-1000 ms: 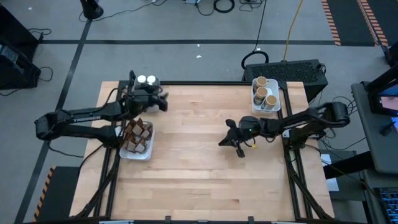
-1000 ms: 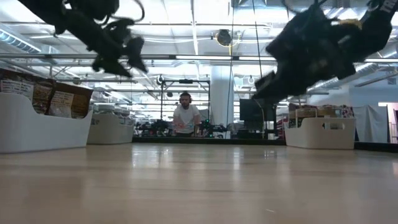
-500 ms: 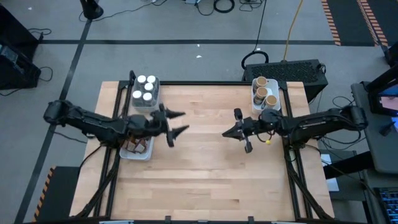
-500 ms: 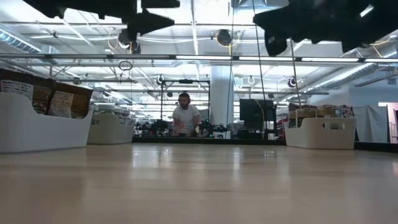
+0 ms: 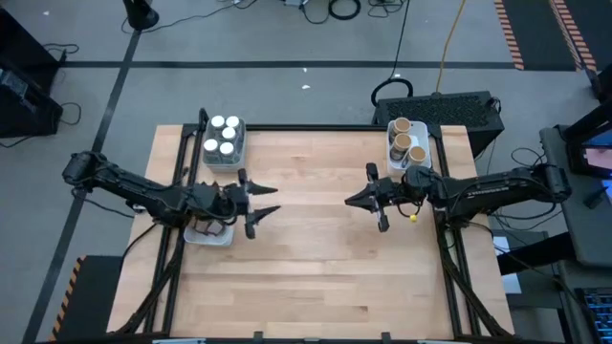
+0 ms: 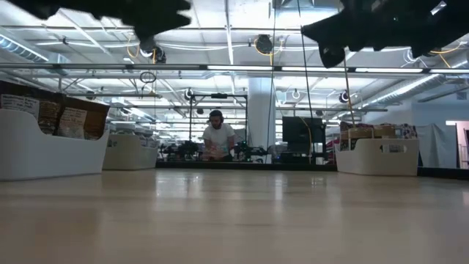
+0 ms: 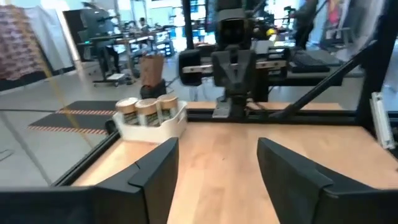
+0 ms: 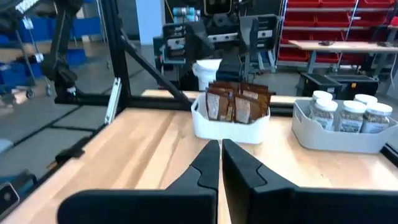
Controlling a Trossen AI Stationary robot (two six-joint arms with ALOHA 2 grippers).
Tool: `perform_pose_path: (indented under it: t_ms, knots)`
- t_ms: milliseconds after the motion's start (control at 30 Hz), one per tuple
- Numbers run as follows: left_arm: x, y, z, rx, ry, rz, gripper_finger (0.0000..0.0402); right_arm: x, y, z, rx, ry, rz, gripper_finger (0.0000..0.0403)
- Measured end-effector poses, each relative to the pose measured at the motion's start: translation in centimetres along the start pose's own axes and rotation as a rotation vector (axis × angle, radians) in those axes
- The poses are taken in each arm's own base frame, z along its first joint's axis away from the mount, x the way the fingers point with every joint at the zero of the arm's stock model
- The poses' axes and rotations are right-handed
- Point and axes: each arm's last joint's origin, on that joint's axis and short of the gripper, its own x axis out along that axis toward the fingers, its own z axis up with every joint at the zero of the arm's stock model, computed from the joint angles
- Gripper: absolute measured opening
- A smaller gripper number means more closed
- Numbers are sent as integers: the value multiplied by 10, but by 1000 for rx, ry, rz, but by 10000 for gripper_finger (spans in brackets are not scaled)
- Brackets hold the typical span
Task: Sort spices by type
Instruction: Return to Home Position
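The left claw (image 5: pixel 269 201) hovers over the wooden surface (image 5: pixel 316 277), left of centre. Its two fingers are spread wide and there is nothing between them. The right claw (image 5: pixel 350 201) hovers right of centre with its fingers pressed together, also empty. The two claws point toward each other and are well apart, with bare wood between them.

Just beside the left claw, partly under the left arm, is the near-left tray (image 5: pixel 206 240). It holds the brown crinkled packets (image 5: pixel 212 228), standing upright. From above they are mostly covered by the arm, so their number cannot be told.

At the back left edge, the back-left tray (image 5: pixel 223 166) holds five white-lidded jars (image 5: pixel 222 139), standing close together. At the back right edge, near the right arm, the back-right tray (image 5: pixel 427 158) holds the cork-topped jars (image 5: pixel 405 141). Three tops seem to show, in a row.

Each kind of spice sits in its own tray, and none lies loose on the wood. Far behind the surface, in the room, a person (image 6: pixel 218 139) stands at a bench.
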Motion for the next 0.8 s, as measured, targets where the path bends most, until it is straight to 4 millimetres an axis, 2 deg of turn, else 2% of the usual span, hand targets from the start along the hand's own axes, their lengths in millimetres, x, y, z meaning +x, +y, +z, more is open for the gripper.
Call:
perform_pose_path:
  t_ms: [233, 467, 633, 800]
  knots:
    - [-34, 16, -24, -9, -7, 88, 177, -2, -4, -6, 2, 63, -16, 0]
    - [-66, 36, -40, -89, -22, 135, 130, -5, -10, -11, 1, 107, -44, 0]
    - [-85, 48, -51, -149, -31, 148, 101, -10, -12, -27, 33, 97, -58, 0]
    - [-95, 53, -61, -180, -76, 97, 74, -21, -13, -44, 65, 39, -74, 0]
